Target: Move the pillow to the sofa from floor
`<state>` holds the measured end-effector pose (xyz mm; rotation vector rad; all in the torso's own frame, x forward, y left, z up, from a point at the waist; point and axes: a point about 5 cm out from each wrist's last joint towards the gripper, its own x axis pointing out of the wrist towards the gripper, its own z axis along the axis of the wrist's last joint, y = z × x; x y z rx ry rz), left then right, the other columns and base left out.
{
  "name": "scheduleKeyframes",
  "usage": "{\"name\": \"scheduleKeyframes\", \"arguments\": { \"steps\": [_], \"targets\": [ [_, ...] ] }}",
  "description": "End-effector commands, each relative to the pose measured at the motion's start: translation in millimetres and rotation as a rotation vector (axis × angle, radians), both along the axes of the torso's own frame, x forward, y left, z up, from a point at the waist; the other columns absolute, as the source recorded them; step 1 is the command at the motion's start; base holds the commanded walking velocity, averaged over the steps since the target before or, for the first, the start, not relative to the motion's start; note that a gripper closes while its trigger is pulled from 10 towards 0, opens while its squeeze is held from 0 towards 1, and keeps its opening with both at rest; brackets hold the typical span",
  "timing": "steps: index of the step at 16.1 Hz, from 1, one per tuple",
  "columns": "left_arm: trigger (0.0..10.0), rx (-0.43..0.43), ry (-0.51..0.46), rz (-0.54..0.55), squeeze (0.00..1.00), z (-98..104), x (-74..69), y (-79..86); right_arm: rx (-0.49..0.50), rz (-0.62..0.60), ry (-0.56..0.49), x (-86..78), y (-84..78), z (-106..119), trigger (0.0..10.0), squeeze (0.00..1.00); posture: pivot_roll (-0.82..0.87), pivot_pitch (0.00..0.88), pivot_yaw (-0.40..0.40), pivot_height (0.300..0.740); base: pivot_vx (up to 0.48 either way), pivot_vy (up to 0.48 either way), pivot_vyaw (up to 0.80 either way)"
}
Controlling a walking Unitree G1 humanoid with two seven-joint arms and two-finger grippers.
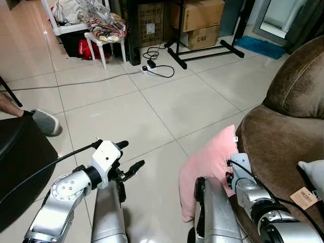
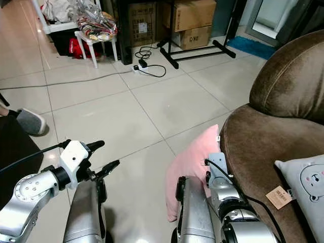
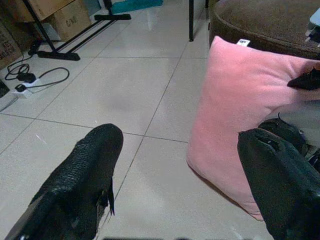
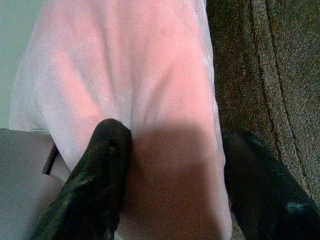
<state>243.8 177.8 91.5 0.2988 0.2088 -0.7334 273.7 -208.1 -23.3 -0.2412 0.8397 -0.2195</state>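
Two grippers bracket the pillow [image 1: 210, 169], neither yet gripping.
You are at the grasp step: the pink pillow stands on edge on the floor [image 1: 152, 106], leaning against the sofa [image 1: 283, 147]. Your right gripper [image 4: 170, 175] straddles its top edge, jaws apart; your left gripper [image 3: 175, 185] hangs open beside it. Close next, then lift onto the seat. It looks soft, plump, creased.

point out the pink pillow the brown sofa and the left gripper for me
pink pillow [image 1: 210, 162], left eye view, middle of its pink face.
brown sofa [image 1: 281, 147], left eye view, seat cushion top.
left gripper [image 3: 175, 170], left wrist view, midway between its two black fingertips.
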Motion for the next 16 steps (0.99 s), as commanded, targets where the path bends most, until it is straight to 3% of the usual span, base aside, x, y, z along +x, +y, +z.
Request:
{"name": "scheduleKeyframes", "arguments": {
  "steps": [1,12,16],
  "targets": [
    [10.0,0.004,-0.002,-0.02,0.0,3.1,1.1,-1.4,0.001,-0.002,0.007,-0.2,-1.9,-0.1,0.0,0.0,0.05,0.0,0.004,0.455,0.0,0.0,0.0],
    [10.0,0.01,0.024,-0.051,0.0,2.4,0.2,-0.7,0.036,0.027,-0.009,6.1,6.4,3.0,0.0,0.0,0.05,0.0,0.001,0.455,0.0,0.0,0.0],
    [10.0,-0.032,0.12,-0.122,0.0,0.5,-6.1,-4.3,0.04,0.032,-0.011,7.3,6.7,3.9,0.0,0.0,0.05,0.0,0.002,0.455,0.0,0.0,0.0]
  ]
}}
